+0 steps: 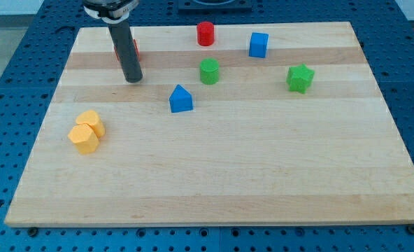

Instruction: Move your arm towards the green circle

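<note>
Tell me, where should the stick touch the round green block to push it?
There are no fingers, so my tip can only push. The green circle is a short upright cylinder, to the view's right of my tip. Probably best to meet the middle of its rounded wall on the view's left, since an off-centre touch would likely slip off the curve.

Bright even light, soft short shadows beside blocks, sharp focus throughout.

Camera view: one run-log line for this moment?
my tip: on board, view's upper left | green circle: to tip's right, untouched | red block: partly hidden behind rod | status: approach pending
</note>
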Motion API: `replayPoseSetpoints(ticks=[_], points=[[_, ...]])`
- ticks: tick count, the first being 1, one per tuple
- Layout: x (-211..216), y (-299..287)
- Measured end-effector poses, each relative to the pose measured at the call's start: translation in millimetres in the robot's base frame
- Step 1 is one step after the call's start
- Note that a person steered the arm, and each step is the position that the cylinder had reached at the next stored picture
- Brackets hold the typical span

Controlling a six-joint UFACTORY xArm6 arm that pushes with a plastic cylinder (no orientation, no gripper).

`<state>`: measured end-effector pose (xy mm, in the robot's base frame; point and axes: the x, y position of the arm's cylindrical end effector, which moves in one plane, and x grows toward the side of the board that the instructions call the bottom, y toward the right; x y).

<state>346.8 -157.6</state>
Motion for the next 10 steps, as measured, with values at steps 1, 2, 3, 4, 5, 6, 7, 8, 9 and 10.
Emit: replayPoseSetpoints(ticks=[1, 2, 3, 4, 5, 6, 7, 8, 9, 10], points=[[0, 0], [-10, 16], [-11, 28], [-11, 28], [-12, 35], [-14, 48], [-15, 58], [-15, 76], [-15, 93], [-15, 109]])
